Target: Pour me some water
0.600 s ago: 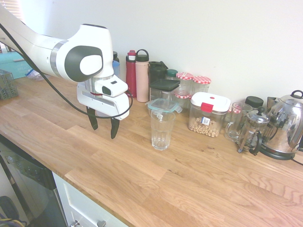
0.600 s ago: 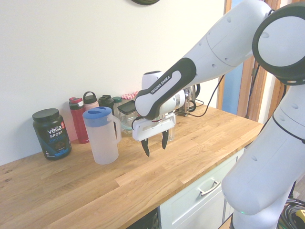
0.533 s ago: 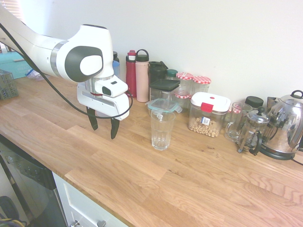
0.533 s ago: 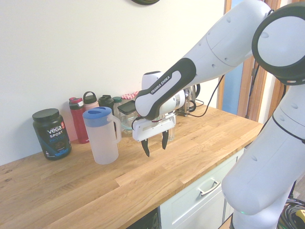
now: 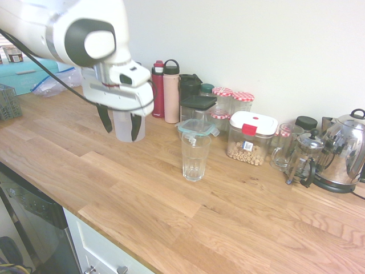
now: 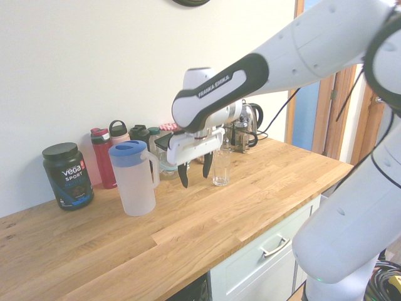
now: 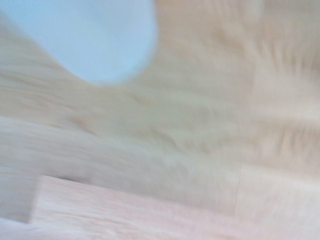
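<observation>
The wooden countertop [image 5: 171, 211] runs bare along its front edge, and the first thing standing on it, going back from that edge, is an empty clear drinking glass [image 5: 195, 157], upright and well apart from the arm. Further back on the arm's side of the glass, the gripper [image 5: 120, 124] hangs above the wood with its two dark fingers [image 5: 135, 127] pointing almost straight down and spread wide apart, with nothing between them. Just behind it in the first exterior view stands the water pitcher [image 6: 133, 179], a translucent jug with a blue lid; the second exterior view shows it upright on the counter with its handle turned toward the gripper, and the gripper near that handle but clear of it. In the blurred wrist view the pitcher's pale body shows as a rounded patch in one corner over wood grain. Against the wall, a row of containers lines the back: a dark tub of protein powder [image 6: 67, 175], a red bottle [image 5: 158, 89], a pink bottle [image 5: 171, 91], jars with red chequered lids [image 5: 242, 101], a white-lidded box of nuts [image 5: 251, 137], a French press [image 5: 304, 160] and a steel kettle [image 5: 345, 150].
</observation>
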Robot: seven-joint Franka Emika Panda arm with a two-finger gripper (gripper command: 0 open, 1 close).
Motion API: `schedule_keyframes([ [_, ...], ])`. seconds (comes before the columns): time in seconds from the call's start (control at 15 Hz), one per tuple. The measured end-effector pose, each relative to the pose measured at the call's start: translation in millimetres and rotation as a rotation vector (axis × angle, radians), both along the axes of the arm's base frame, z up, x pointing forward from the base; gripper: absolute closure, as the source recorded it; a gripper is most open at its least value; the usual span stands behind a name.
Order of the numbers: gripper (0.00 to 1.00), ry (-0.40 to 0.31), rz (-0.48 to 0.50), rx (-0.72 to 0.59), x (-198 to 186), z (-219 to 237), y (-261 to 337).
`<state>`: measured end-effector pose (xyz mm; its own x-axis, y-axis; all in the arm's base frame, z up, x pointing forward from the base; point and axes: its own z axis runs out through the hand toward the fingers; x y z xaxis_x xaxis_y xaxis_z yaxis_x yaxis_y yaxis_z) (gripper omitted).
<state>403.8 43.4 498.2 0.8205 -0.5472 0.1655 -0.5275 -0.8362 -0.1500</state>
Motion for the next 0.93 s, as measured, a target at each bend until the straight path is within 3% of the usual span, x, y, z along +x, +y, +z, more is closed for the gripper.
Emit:
schedule_keyframes([
  [0.13, 0.0, -0.068, 0.073, 0.005, -2, 22, 17],
  [0.47, 0.0, -0.167, 0.13, 0.022, 26, 30, 72],
  [0.87, 0.0, -0.181, 0.129, 0.003, 79, 9, 91],
  [0.93, 1.0, -0.182, 0.13, 0.001, 84, 9, 90],
])
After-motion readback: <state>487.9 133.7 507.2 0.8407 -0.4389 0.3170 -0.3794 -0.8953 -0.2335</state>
